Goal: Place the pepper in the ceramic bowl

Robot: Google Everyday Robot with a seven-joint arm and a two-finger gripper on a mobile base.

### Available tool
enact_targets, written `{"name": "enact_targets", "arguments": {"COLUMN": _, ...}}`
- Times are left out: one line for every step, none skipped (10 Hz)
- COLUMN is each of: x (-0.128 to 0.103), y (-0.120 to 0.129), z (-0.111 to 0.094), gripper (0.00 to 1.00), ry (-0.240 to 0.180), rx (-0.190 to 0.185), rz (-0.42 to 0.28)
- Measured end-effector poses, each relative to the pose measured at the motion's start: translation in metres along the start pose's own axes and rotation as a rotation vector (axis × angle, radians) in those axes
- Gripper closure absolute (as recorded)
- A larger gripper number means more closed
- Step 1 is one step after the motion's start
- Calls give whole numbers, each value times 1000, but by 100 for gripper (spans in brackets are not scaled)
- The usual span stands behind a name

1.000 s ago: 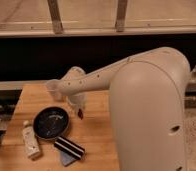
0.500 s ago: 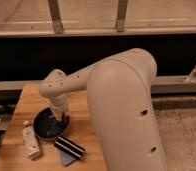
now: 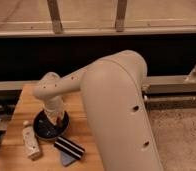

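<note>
Gripper [image 3: 56,119] low over ceramic bowl [image 3: 43,131], arm [image 3: 66,87] reaching down. Pepper [image 3: 57,120] seemingly at its tip above the bowl. Placing step; next, release, then lift clear.

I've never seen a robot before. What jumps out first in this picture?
The huge, smooth cream-coloured robot arm fills the middle and bends down to the left. Its pincer hangs over the round dark glossy ceramic bowl on the wooden table. A black-and-white striped block lies just right of the bowl, nearer the camera.
</note>
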Motion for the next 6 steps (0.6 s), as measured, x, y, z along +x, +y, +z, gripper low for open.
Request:
{"name": "enact_targets", "arguments": {"x": -1, "y": 2, "z": 0, "gripper": 69, "ry": -1, "rx": -2, "rz": -2}}
{"name": "enact_targets", "arguments": {"x": -1, "y": 2, "z": 0, "gripper": 59, "ry": -1, "rx": -2, "rz": -2}}
{"name": "enact_targets", "arguments": {"x": 1, "y": -1, "z": 0, "gripper": 48, "ry": -1, "rx": -1, "rz": 3}}
{"name": "enact_targets", "arguments": {"x": 0, "y": -1, "z": 0, "gripper": 39, "ry": -1, "rx": -1, "rz": 3}}
{"name": "enact_targets", "arguments": {"x": 0, "y": 0, "z": 0, "gripper": 28, "ry": -2, "rx": -1, "rz": 1}}
{"name": "enact_targets", "arguments": {"x": -1, "y": 0, "z": 0, "gripper": 21, "ry": -2, "rx": -2, "rz": 0}}
